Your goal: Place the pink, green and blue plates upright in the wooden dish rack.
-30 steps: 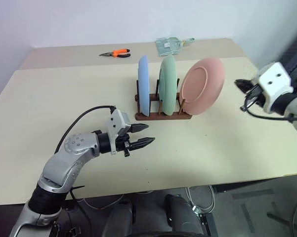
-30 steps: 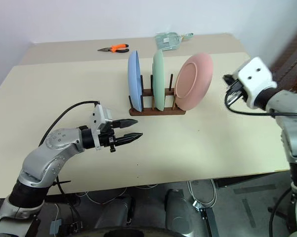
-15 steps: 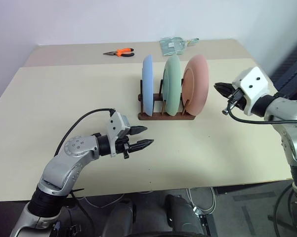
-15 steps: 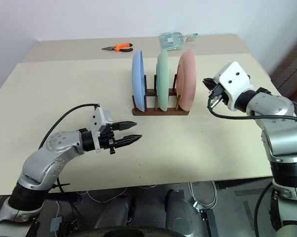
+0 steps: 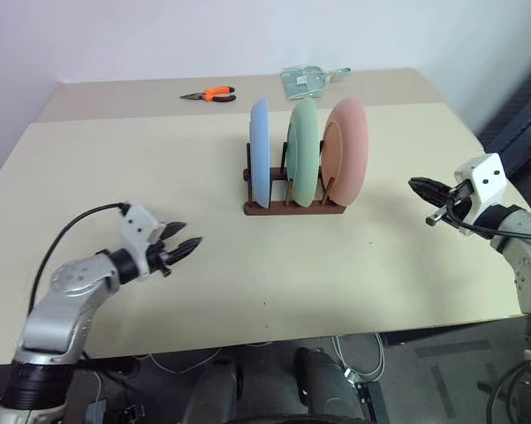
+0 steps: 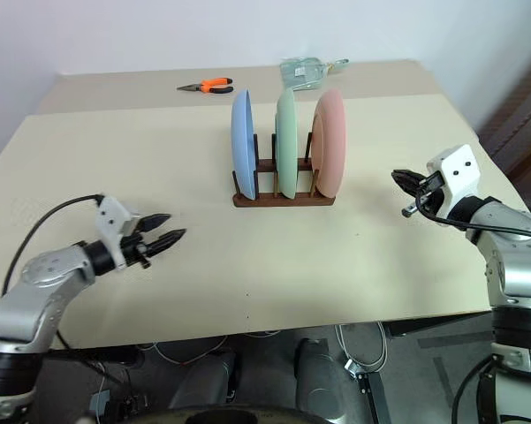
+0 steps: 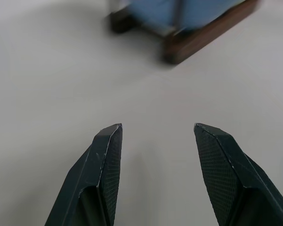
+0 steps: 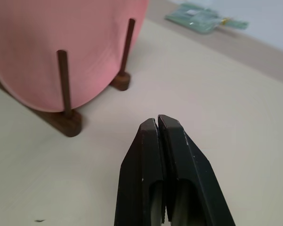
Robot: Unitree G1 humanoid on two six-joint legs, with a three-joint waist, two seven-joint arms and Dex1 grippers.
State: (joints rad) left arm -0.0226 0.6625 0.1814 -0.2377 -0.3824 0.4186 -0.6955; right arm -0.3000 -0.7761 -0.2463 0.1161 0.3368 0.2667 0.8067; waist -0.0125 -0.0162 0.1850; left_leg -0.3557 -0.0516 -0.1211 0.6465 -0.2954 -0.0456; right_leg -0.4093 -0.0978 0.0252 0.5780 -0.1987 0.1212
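**Inspector:** Start with the rack.

**Assistant:** The rack [image 5: 292, 205] sits on the table [image 5: 115, 177], past centre toward twelve o'clock. All three plates stand on edge between its pegs: the blue plate [image 5: 259, 152] at the nine o'clock end, the green plate [image 5: 302, 148] in the middle, the pink plate [image 5: 346, 148] at the three o'clock end. By my reading the placing is done; what remains is to clear away cleanly.

**Inspector:** How should that be done?

**Assistant:** Keep both arms low and wide of the rack. The pink plate looks slightly turned against its pegs, so nothing should brush its rim.

**Inspector:** The claws?

**Assistant:** The left claw [image 5: 178, 246], near eight o'clock, stands partly open, holds nothing and touches nothing; its fingers [image 7: 108, 155] point over bare table toward the rack's near end. The right claw [image 5: 421, 185], at three o'clock of the rack and apart from the pink plate, is pressed shut on nothing.

**Inspector:** Anything else?

**Assistant:** Orange-handled pliers [image 5: 206, 94] and a clear packet [image 5: 306, 80] lie at the far edge, well apart.
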